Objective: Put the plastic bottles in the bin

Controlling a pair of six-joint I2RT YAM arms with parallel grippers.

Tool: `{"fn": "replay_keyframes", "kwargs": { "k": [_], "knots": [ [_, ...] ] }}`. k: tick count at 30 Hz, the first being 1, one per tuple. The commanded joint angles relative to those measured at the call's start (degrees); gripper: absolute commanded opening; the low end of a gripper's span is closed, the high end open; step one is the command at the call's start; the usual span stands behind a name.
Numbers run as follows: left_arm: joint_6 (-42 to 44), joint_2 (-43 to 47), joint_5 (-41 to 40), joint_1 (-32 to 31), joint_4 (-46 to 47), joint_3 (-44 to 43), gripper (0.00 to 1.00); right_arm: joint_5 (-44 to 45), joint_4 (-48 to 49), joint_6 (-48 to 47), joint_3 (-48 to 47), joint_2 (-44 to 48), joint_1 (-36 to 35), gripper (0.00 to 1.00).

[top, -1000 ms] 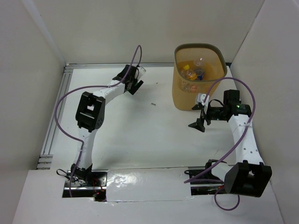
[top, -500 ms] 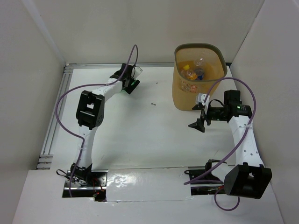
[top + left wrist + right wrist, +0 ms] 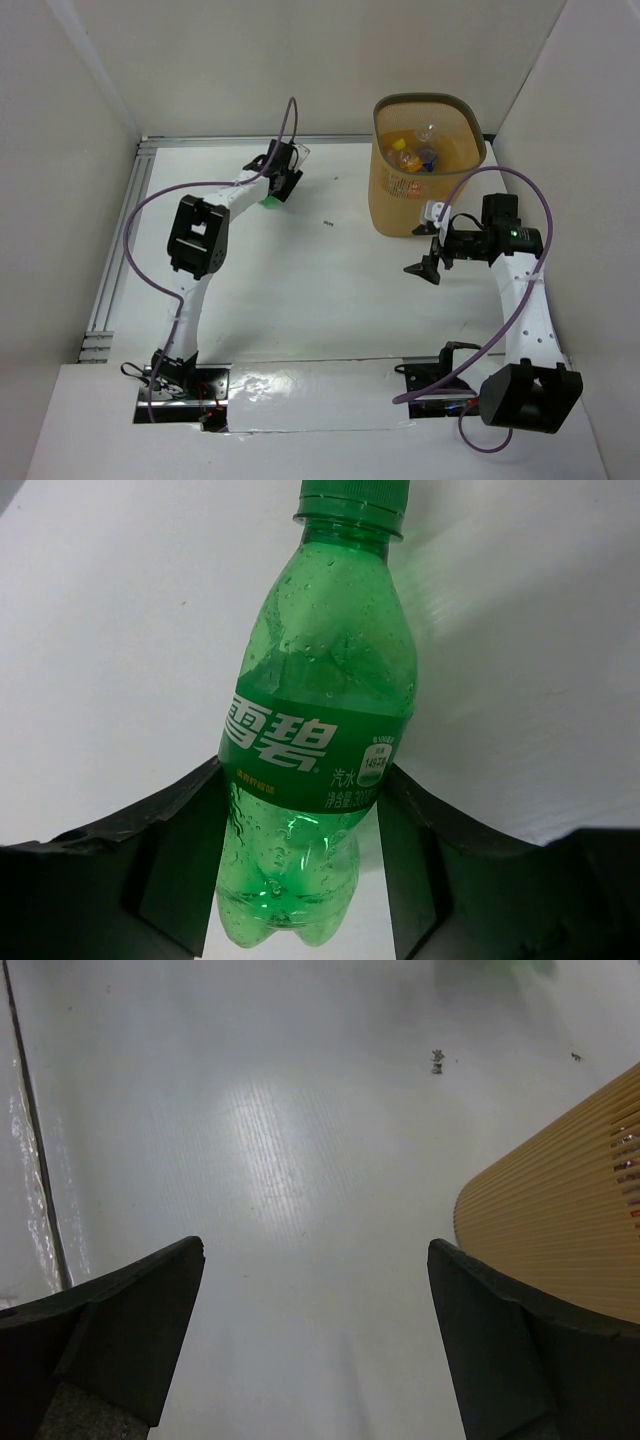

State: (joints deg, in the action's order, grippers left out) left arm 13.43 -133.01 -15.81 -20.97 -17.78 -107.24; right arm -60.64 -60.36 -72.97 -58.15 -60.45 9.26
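A green plastic bottle (image 3: 320, 680) with a green label lies on the white table, cap pointing away, its lower half between the jaws of my left gripper (image 3: 300, 820). Both fingers press against its label, so the gripper is shut on it. From above, only a green bit of the bottle (image 3: 268, 203) shows beside the left gripper (image 3: 283, 180) at the back left. The orange-tan bin (image 3: 382, 185) stands at the back right with several plastic bottles (image 3: 412, 155) inside. My right gripper (image 3: 428, 242) hovers open beside the bin's front wall (image 3: 560, 1220), its jaws (image 3: 315, 1290) holding nothing.
A metal rail (image 3: 120, 250) runs along the table's left edge, and white walls close in the sides and back. Small dark specks (image 3: 327, 222) lie on the table between the arms. Purple cables loop over both arms.
My left gripper has gone from wide open to shut on the green bottle, shifting slightly at the back left. The right arm has barely moved.
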Motion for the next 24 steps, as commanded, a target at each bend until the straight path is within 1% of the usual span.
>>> {"fn": "replay_keyframes", "kwargs": {
  "k": [1,5,8,9,11,12,14,15,17,19,20,24],
  "knots": [
    [-10.59,1.43,3.24,-0.3,-4.71,2.12,0.5,-1.06,-2.48,-0.24,-3.45,0.51,0.32,1.0],
    [-17.46,4.86,6.84,-0.3,-5.77,4.75,0.34,-1.06,-3.36,-0.77,-4.6,-0.11,0.32,1.0],
    [-21.42,9.15,10.09,-0.82,-4.99,8.44,0.27,-1.06,-3.98,-0.24,-5.13,-0.11,0.32,1.0],
    [-22.13,10.48,10.88,-0.83,-4.29,9.41,0.24,-1.06,-3.98,-0.24,-5.13,0.5,0.32,1.0],
    [-23.27,13.38,12.12,-0.83,-1.39,13.36,0.22,-1.06,-3.98,1.07,-5.13,0.5,0.32,0.98],
    [-24.32,16.78,12.73,-1.43,-0.51,14.59,0.22,-1.06,-3.98,1.6,-5.13,1.29,0.32,0.98],
    [-25.47,20.49,13.61,-1.44,2.64,18.62,0.22,-1.06,-3.36,3.97,-5.13,1.91,-0.2,0.97],
    [-25.47,24.43,14.23,-1.96,3.71,19.87,0.22,-0.54,-2.41,4.93,-4.52,2.78,-0.2,0.97],
    [-26.0,28.49,15.11,-1.97,5.82,23.47,0.22,-0.53,-0.12,8.1,-3.91,3.67,-0.2,0.97],
    [-26.0,33.83,15.73,-3.28,8.2,25.06,0.22,0.17,2.42,10.12,-3.29,5.07,-0.2,0.97],
    [-26.61,35.26,17.2,-3.29,8.2,25.59,0.22,0.78,3.13,12.13,-3.29,5.07,-0.2,0.97],
    [-27.14,41.07,19.68,-7.31,10.39,25.06,0.22,2.63,4.46,15.74,-3.29,5.6,-0.2,0.97]
  ]
}}
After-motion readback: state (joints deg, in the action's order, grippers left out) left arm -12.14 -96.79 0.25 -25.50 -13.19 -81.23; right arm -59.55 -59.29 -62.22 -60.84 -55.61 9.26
